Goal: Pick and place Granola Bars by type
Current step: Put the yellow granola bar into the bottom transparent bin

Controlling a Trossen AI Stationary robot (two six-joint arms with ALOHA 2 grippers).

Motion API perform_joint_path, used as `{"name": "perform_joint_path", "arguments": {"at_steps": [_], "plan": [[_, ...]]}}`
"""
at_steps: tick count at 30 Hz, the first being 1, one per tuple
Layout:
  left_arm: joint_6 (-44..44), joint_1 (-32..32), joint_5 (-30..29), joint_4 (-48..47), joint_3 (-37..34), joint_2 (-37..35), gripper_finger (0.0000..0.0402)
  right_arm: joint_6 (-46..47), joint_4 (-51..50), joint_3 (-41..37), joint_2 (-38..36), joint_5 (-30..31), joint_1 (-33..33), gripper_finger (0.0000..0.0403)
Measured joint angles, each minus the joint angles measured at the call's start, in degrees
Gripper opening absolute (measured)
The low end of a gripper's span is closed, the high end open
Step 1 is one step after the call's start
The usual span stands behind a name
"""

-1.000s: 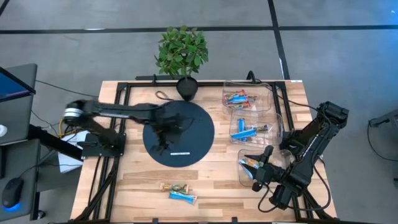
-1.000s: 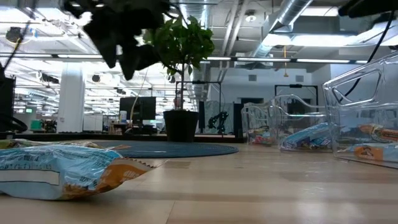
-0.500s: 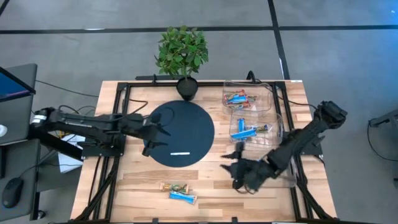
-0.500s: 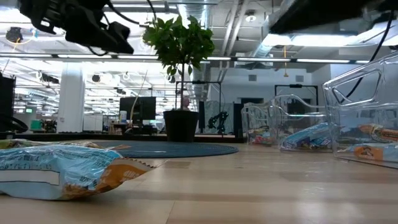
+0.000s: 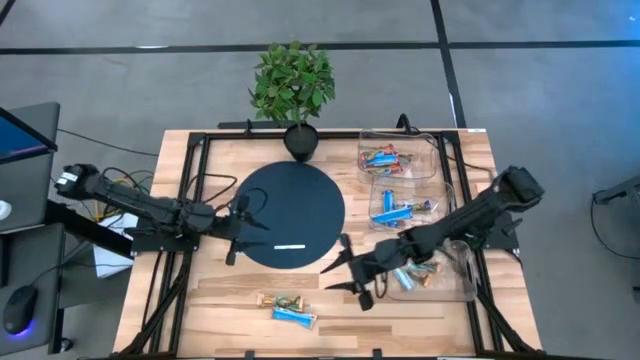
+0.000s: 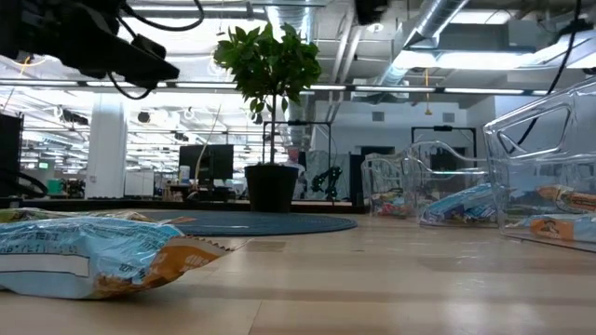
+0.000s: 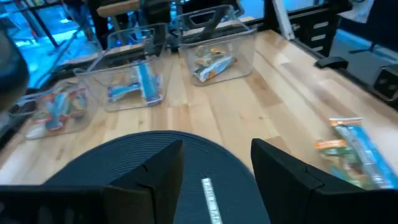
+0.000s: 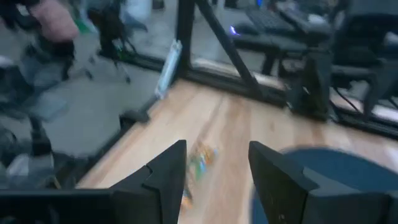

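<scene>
Two granola bars lie flat on the wood near the table's near edge: a green-yellow one [image 5: 279,301] and a blue one [image 5: 296,317], the blue one large in the low view [image 6: 93,256]. More bars sit sorted in three clear bins [image 5: 405,208] on the right. My right gripper [image 5: 346,272] hangs open over the wood between the near bin and the two loose bars, which show ahead of its fingers [image 8: 200,160]. My left gripper [image 5: 242,228] hovers open at the left edge of the dark round mat [image 5: 300,205]; its wrist view shows the loose bars [image 7: 349,149].
A thin white strip [image 5: 290,246] lies on the mat. A potted plant [image 5: 295,90] stands at the far edge. The far bin [image 5: 398,157] holds red-orange and blue bars, the near bin [image 5: 432,272] light blue and orange-brown ones. Bare wood lies around the loose bars.
My left gripper has turned and risen a little, staying over the mat's left part. My right gripper has swung away from the near bin toward the table's left, coming closer to the two loose bars. No bar has moved.
</scene>
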Motion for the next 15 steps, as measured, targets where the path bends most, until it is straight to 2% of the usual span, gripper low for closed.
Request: {"name": "perform_joint_path", "arguments": {"at_steps": [2,5,10,15], "plan": [[-0.76,-1.74,-0.25,-0.44,0.03,-0.09,0.0182,-0.29,3.5,1.82,4.19,-2.29,-1.05,0.0169],[-2.03,-4.26,-1.34,-1.18,0.03,0.12,0.0182,-0.4,3.15,5.6,10.49,-3.31,-1.51,0.0169],[-3.16,-8.27,-7.94,-3.09,0.03,0.0,0.0182,-0.85,3.24,13.77,18.64,-3.41,-1.54,0.0169],[-3.85,-11.23,-14.65,-4.25,0.03,-0.04,0.0182,-0.33,-1.53,21.87,25.29,-3.49,-1.9,0.0169]]}}
